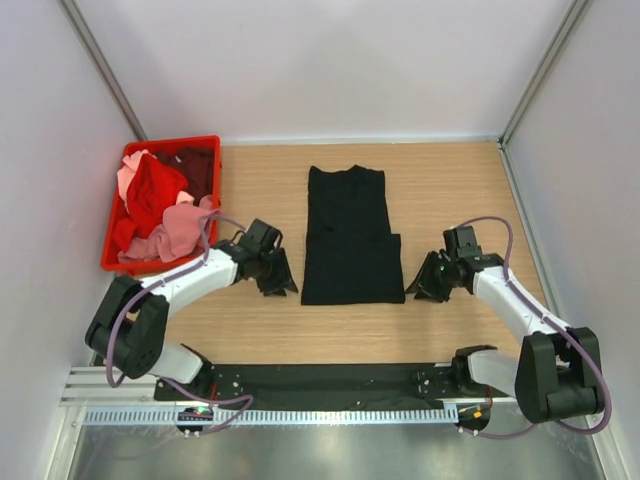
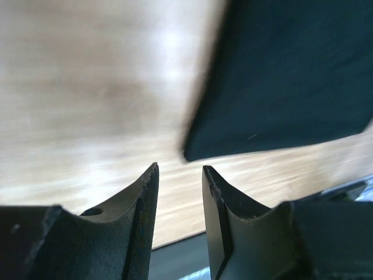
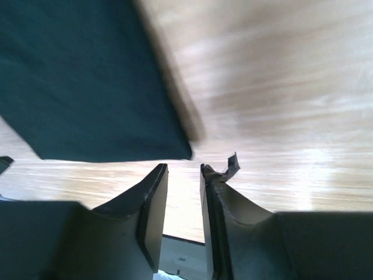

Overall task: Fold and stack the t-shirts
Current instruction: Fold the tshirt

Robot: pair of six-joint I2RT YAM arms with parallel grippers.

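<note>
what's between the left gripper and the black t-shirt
Only bare wooden table lies between the left gripper and the black t-shirt; the left wrist and top views show it.

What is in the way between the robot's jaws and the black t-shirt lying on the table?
Nothing visible. Only wooden table separates the black t-shirt from the left jaws, off its near-left corner, and the right jaws, off its near-right corner. The red crate stands aside, far left.

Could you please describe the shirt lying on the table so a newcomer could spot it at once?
Start at the wooden table and look to its middle. The black t-shirt lies flat there, folded into a long strip. The other shirts are red and pink, heaped in the red crate.
</note>
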